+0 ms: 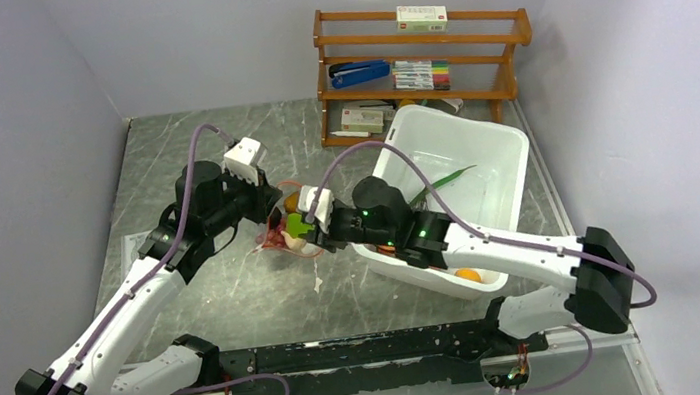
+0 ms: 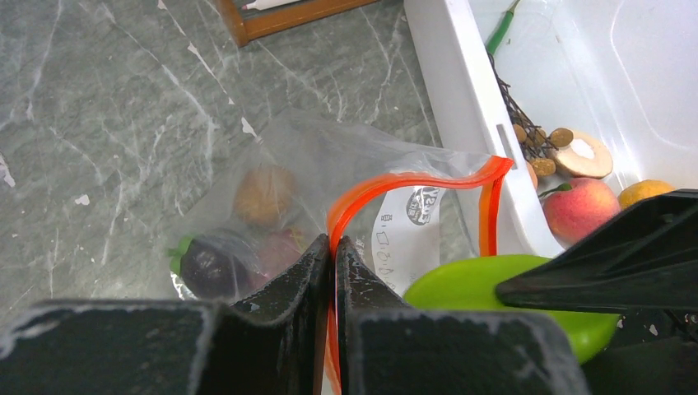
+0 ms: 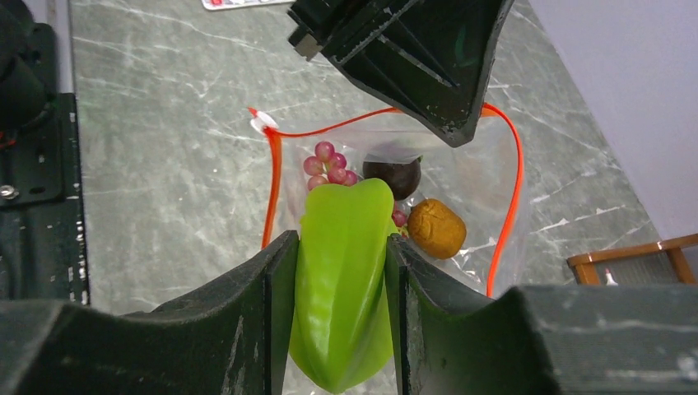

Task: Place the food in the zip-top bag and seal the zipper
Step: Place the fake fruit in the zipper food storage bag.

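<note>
Item: zip-top bag (image 2: 317, 148), one, clear and crinkly, hanging above the grey marbled bench (image 2: 99, 123) just beside the white tub (image 2: 461, 99). Zipper (image 2: 411, 178): one red-orange strip, unsealed, bowed into an open loop. Contents, three pieces: red grape bunch (image 3: 328, 164), dark round fruit (image 3: 393, 175), brownish-orange ball (image 3: 436, 228). Left gripper (image 2: 332, 247): jaws together, pinching the zipper strip at one side of the mouth. Right gripper (image 3: 341, 247): jaws clamped on one glossy green pod (image 3: 346, 321), its long axis in line with the jaws and its lobed end pointing at the bag's open mouth. In the tub: one peach (image 2: 580, 207), one brown berry cluster (image 2: 535, 144), one orange fruit and one cut round beige slice, among other things.
</note>
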Controlling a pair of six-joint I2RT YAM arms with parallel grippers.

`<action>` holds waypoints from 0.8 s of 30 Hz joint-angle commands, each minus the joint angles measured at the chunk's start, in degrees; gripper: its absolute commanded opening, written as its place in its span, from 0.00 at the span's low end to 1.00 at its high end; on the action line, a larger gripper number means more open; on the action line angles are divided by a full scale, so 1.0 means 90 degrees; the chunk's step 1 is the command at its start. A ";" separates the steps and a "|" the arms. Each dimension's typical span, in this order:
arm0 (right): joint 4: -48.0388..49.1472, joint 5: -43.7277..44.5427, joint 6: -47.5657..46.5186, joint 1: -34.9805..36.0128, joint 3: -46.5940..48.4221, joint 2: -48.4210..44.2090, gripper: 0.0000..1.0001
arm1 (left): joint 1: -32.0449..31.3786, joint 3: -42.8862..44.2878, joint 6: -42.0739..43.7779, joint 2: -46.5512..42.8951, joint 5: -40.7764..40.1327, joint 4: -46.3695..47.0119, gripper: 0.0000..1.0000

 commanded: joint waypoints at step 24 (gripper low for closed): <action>0.1693 0.0978 0.0071 0.0057 0.0170 0.1283 0.54 | 0.0036 -0.0043 -0.0015 -0.0144 0.0033 0.0186 0.07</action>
